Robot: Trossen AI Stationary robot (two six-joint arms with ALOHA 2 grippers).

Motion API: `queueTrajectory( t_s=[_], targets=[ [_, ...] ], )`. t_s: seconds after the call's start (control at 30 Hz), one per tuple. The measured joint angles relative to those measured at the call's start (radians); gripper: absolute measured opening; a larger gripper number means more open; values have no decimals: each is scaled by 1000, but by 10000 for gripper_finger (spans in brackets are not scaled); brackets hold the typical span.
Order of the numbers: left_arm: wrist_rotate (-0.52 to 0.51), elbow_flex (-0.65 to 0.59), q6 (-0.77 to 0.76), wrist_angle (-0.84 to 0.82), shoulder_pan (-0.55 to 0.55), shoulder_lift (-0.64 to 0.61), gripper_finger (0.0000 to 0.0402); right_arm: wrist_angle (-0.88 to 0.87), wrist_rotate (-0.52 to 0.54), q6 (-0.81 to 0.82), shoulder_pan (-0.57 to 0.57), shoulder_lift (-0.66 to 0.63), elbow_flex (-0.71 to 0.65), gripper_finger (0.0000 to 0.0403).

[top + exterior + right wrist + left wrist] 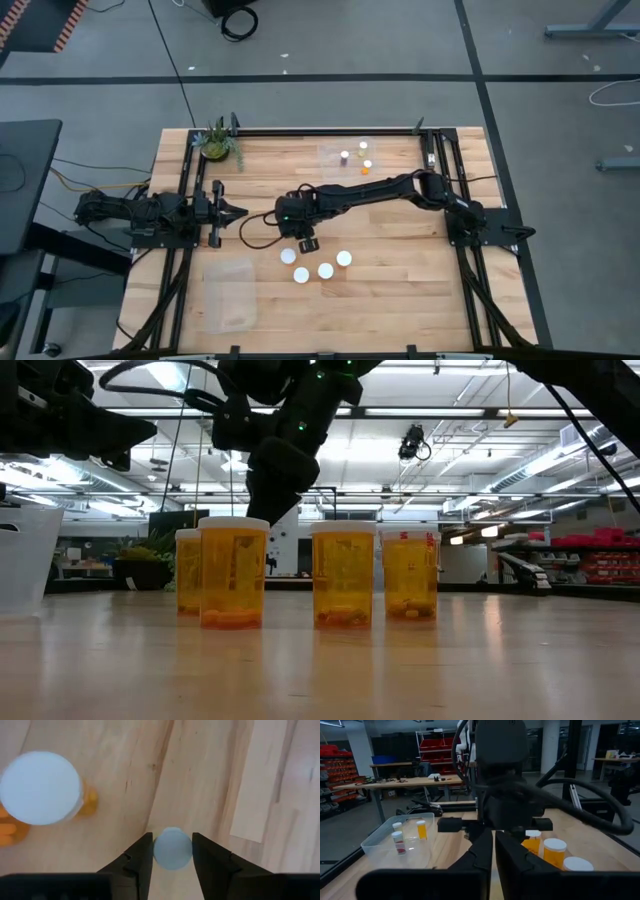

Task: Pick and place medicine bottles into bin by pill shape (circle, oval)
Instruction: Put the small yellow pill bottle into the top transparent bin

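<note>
The wooden table [400, 270] takes up the centre and lower part of the high view. On it, at about 7 o'clock from the centre, a clear bin [229, 293] sits; nothing can be made out inside it. A second clear bin [352, 157] sits at 1 o'clock, near the far edge, and holds three narrow bottles [345, 156]; the left wrist view shows them standing upright in it, one with an orange body [422, 829].

The right arm reaches across the middle, its right gripper [306, 243] pointing down at 6 o'clock of centre. In its wrist view the two dark fingers [140, 857] press on either side of a small white-capped bottle [172, 848], gripping it.

Four wider bottles [322, 265] with white tops stand in a loose cluster just beside that gripper, toward 5 o'clock; the low view shows orange bodies [343, 575].

The left gripper [232, 211] rests at 9 o'clock, fingers clenched together, holding nothing.

A green potted plant [216, 142] stands at 11 o'clock.
</note>
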Motion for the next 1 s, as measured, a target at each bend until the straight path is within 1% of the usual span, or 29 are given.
queueTrajectory(
  t_s=[0.2,0.4,0.67,0.83,1.0],
  targets=[
    [0,0,0,1,0,0,29,-68,114,-14,-7,-57,5,135],
    [0,0,0,1,0,5,36,-139,203,35,-54,-156,6,135],
    [0,0,0,-2,0,6,26,-224,218,98,-159,-261,-3,134],
    [0,0,0,-2,0,6,31,-216,217,101,-230,-316,-79,134],
    [0,0,0,-1,0,6,36,-106,217,105,-312,-387,-247,134]
  ],
)
